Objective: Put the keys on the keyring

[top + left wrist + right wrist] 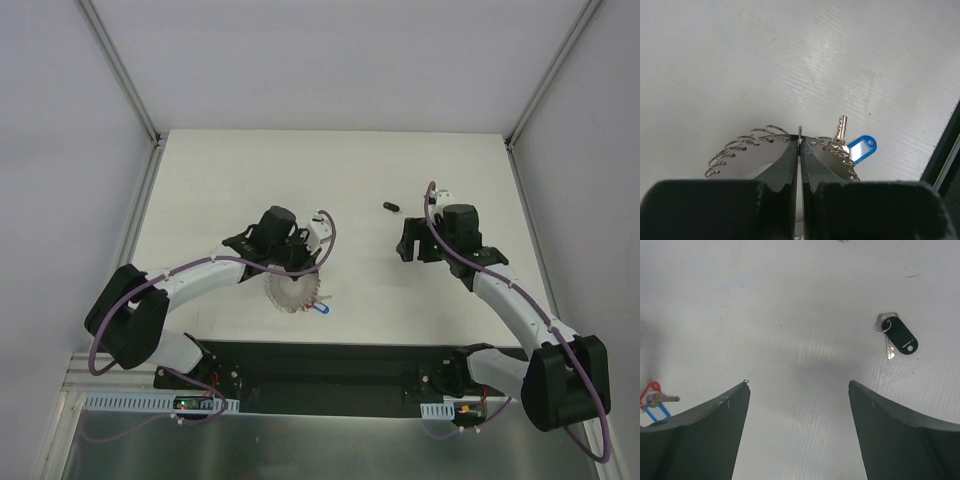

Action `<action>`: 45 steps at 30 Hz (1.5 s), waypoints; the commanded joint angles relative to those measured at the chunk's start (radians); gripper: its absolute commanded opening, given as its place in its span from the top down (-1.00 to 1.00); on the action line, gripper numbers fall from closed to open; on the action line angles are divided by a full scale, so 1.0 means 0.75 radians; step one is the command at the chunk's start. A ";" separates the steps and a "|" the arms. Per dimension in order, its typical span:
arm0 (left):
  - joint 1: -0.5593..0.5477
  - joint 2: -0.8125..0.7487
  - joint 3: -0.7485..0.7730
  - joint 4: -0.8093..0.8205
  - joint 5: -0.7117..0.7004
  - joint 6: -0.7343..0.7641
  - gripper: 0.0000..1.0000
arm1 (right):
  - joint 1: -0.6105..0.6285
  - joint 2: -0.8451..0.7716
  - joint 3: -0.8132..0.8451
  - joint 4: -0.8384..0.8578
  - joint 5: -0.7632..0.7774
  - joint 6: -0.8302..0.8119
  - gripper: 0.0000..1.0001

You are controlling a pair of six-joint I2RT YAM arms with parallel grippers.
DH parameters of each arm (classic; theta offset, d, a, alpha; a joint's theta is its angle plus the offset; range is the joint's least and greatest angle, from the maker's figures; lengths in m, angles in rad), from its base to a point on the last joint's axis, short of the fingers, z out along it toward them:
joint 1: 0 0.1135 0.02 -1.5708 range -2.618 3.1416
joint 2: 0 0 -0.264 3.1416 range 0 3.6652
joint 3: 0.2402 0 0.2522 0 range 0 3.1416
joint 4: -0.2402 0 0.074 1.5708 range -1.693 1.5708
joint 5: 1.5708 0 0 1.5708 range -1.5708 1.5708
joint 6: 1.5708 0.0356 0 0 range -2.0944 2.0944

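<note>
The keyring (293,292) is a flat grey disc lying on the white table, with wire loops around its rim (747,142). A blue tag (862,148) and a small silver key (841,129) hang at its edge. My left gripper (800,141) is over the disc and shut, pinching one upright key between its fingertips. A black oblong key (900,335) with a silver ring and blade lies alone farther back (391,207). My right gripper (799,385) hovers open short of it and holds nothing.
A red tag (650,389) and a blue tag (658,412) with a small key show at the left edge of the right wrist view. The table's black front strip (320,375) runs between the arm bases. Grey walls enclose the table.
</note>
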 commanded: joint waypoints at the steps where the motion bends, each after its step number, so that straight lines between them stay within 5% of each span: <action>1: 0.012 -0.134 -0.083 0.125 0.140 0.007 1.00 | -0.008 0.050 0.100 -0.110 0.105 -0.004 -0.64; 16: 0.010 -0.236 -0.032 -0.086 0.003 0.042 1.00 | -0.118 0.436 0.294 -0.143 0.251 -0.008 -0.47; 25: 0.012 -0.265 0.003 -0.219 -0.053 0.070 1.00 | -0.206 0.623 0.384 -0.108 0.108 0.125 0.09; 45: 0.010 -0.205 0.029 -0.223 -0.089 0.128 1.00 | -0.337 0.866 0.554 -0.204 0.024 0.152 0.04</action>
